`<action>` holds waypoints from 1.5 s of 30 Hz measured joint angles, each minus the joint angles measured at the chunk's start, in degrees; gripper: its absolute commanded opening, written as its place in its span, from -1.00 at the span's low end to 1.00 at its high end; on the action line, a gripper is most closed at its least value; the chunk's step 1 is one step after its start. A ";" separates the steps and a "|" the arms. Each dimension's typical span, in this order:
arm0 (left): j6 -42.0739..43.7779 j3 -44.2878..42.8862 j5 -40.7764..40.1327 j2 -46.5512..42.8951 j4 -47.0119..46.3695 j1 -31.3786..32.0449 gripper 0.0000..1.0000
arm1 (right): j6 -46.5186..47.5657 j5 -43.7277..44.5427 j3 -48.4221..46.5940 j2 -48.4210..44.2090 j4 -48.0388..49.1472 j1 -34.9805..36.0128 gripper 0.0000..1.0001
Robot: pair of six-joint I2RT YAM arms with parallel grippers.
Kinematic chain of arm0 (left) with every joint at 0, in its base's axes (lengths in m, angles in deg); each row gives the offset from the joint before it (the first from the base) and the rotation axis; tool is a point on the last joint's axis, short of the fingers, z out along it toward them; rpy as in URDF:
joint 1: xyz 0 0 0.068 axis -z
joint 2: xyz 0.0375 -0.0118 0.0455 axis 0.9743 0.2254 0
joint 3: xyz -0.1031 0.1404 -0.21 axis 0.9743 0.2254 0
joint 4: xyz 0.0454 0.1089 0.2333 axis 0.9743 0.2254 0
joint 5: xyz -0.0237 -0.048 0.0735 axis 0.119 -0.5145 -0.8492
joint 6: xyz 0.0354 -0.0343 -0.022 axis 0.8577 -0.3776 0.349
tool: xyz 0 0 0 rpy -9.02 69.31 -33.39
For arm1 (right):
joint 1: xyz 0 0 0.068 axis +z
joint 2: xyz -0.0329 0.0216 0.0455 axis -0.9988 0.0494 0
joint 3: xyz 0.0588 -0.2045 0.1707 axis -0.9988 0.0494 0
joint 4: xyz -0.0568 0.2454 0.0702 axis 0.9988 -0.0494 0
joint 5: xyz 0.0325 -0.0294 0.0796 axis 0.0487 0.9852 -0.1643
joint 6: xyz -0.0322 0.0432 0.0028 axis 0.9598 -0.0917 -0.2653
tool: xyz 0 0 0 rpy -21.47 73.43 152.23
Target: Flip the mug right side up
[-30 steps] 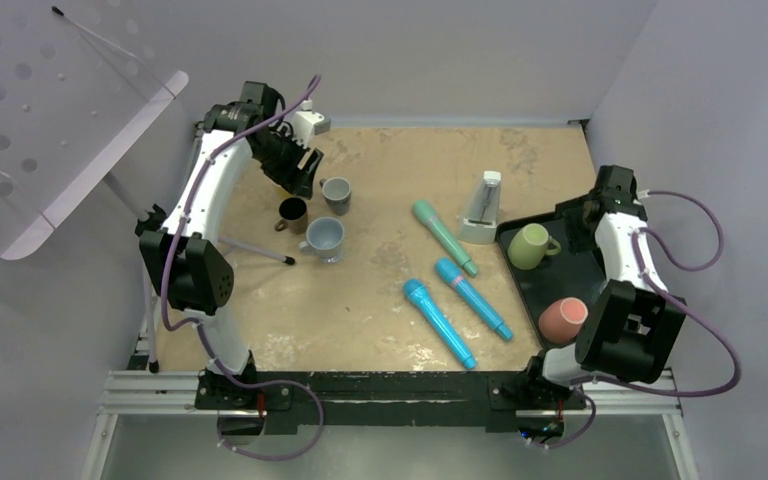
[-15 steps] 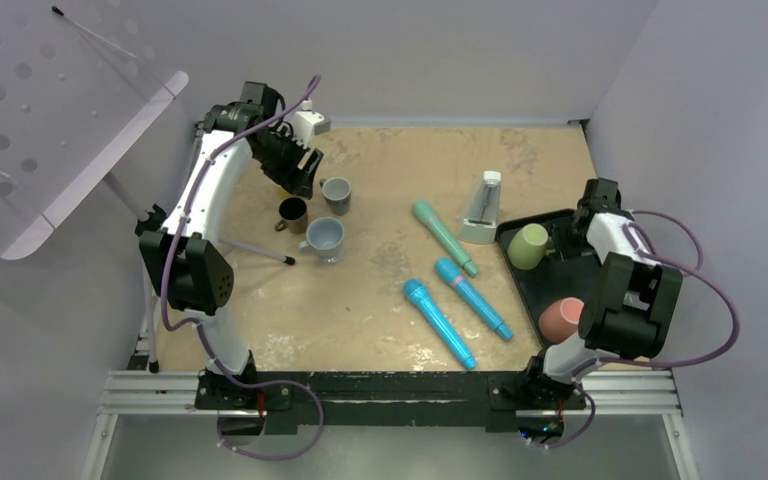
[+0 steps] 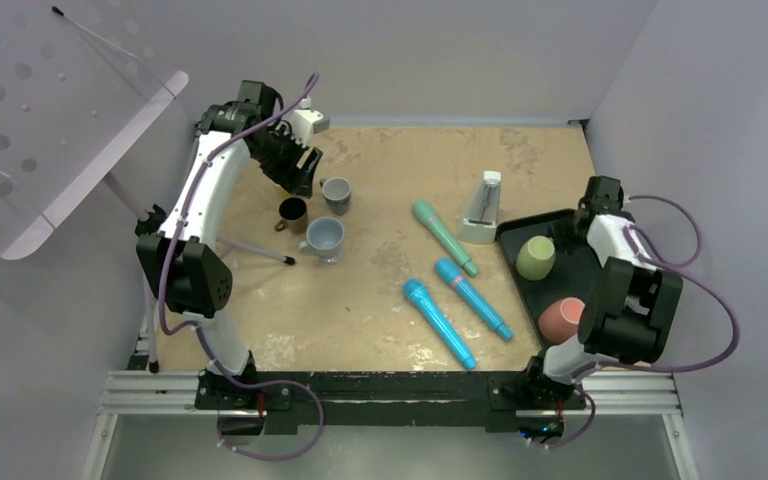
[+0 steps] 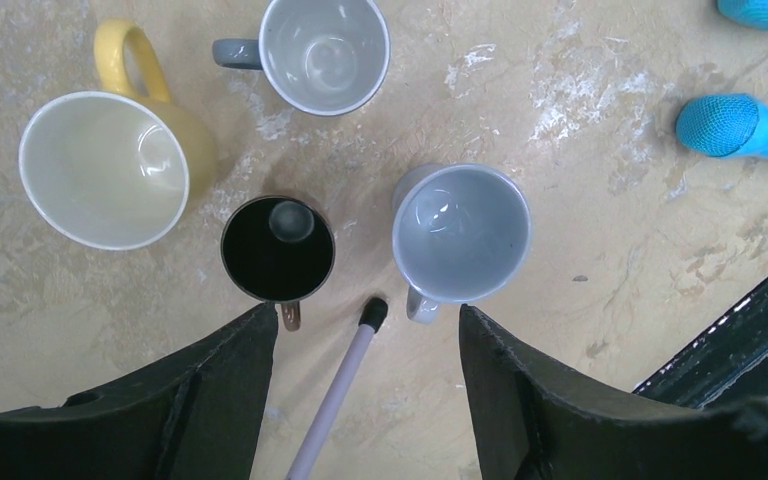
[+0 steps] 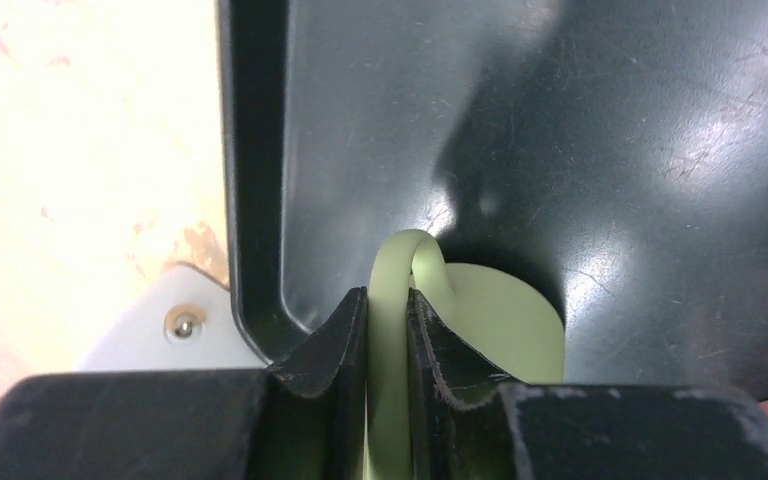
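My right fingers (image 5: pixel 352 325) are pinched on the handle (image 5: pixel 405 255) of the mug (image 5: pixel 505 330), its loop poking out between them. The body lies just beyond, in the tray (image 5: pixel 660 150). Stiff, light, likely slick, so the handle's the hold.

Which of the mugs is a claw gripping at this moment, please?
The pale green mug in the black tray: the right claw pinches its handle. The pink mug beside it is untouched, and no other mug is held.

The pale green mug (image 3: pixel 535 257) rests in the black tray (image 3: pixel 566 281), close to its left wall. Only its plain outside shows from above, and the right gripper (image 5: pixel 387 298) pinches its handle (image 5: pixel 405 262).
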 measured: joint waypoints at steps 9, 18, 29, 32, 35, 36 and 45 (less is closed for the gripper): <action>-1.88 -2.16 3.52 0.00 1.46 0.02 0.41 | 15.08 -3.61 0.59 -14.56 1.77 0.07 -1.00; -4.68 -4.61 10.86 -0.02 2.56 0.66 0.40 | 24.02 -10.12 3.06 -24.85 2.89 0.11 -1.00; -8.90 -6.56 22.01 0.00 3.15 4.48 0.38 | 29.64 -23.23 7.32 -35.89 8.50 1.62 -1.00; -9.99 -7.13 26.16 0.00 3.10 5.53 0.40 | 30.91 -27.54 7.52 -37.40 9.27 2.78 -1.00; -11.41 -7.96 29.94 0.07 3.08 6.23 0.42 | 31.69 -31.61 7.52 -38.82 10.08 5.68 -1.00; -11.91 -8.63 31.50 0.17 3.06 6.54 0.43 | 31.82 -32.59 7.52 -39.19 10.34 6.84 -1.00; -19.39 -11.08 43.41 0.52 -5.66 11.15 0.65 | 29.97 -41.92 7.52 -42.16 17.68 20.13 -1.00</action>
